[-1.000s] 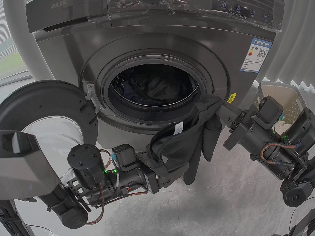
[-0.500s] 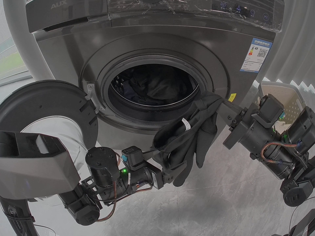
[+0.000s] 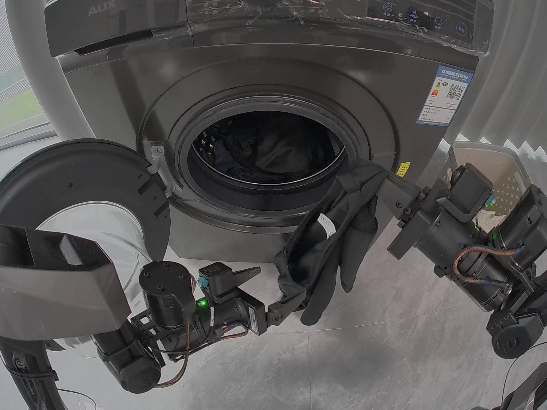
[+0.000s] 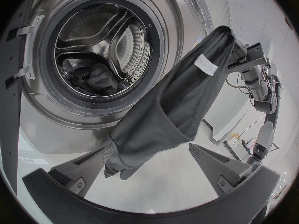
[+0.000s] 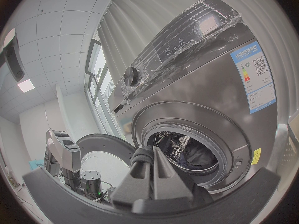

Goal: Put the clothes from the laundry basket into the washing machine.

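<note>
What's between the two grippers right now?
Head view: the black garment, clamped by the right gripper, hangs down to the open left gripper jaws.

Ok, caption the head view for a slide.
Right pincer holds a dark garment before the open washing machine; left pincer open below it.

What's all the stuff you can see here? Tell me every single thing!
Washer: one, dark grey, straight ahead, drum open.
Door: one, dark, round, swung open on the left.
Clothes: one dark pile, inside the drum.
Garment: one, black, hanging outside the drum's lower right rim.
Basket: one, white, far right, behind the right arm.
Blue sticker: one, blue and white, washer's upper right front.
Floor: grey tiles, below.
Right gripper: shut on the garment's top.
Left gripper: open, at the garment's lower end.
</note>
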Robot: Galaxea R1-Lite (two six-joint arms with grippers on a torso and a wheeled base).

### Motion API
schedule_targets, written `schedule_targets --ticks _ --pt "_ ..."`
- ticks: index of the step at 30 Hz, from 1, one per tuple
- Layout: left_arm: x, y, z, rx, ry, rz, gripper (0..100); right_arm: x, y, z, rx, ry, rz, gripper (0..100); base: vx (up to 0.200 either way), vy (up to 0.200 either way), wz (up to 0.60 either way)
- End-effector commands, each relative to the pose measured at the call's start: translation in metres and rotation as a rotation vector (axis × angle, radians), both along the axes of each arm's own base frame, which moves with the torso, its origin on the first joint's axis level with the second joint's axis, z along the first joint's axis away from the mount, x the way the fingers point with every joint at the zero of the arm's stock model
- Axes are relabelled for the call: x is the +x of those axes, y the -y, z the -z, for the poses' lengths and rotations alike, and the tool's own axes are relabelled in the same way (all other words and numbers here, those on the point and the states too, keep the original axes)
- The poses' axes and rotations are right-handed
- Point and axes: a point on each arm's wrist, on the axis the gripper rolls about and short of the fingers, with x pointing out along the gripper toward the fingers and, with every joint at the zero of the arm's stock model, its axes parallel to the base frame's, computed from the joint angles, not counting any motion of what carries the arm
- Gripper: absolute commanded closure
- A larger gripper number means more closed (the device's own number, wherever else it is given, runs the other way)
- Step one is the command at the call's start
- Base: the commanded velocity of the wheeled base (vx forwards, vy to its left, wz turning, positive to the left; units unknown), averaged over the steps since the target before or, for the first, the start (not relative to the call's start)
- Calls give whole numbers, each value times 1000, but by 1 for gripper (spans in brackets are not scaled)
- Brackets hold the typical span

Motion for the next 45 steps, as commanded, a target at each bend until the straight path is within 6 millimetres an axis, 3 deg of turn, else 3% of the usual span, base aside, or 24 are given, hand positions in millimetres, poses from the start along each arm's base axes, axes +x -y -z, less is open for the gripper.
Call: schedule_targets --ticks 1,11,22,29,34,38,45 --pt "3 -6 -1 -1 2 -20 0 -1 0 3 -10 -7 -8 100 0 0 0" --pt "9 -6 -3 -12 13 -29 0 -1 -1 3 -10 -9 -9 100 0 0 0" --pt "-21 22 -1 -3 4 106 0 19 -10 8 2 -30 63 100 0 0 0" --pt "-27 39 5 -1 -1 161 0 26 -14 3 26 -16 82 100 0 0 0" --pt "-21 49 14 2 -6 167 0 26 -15 -1 37 -6 82 100 0 0 0" --pt "-5 68 26 -12 11 161 0 26 -15 -1 38 -4 83 100 0 0 0" --pt "19 69 31 -14 53 48 0 25 -15 -1 39 -3 82 100 0 0 0"
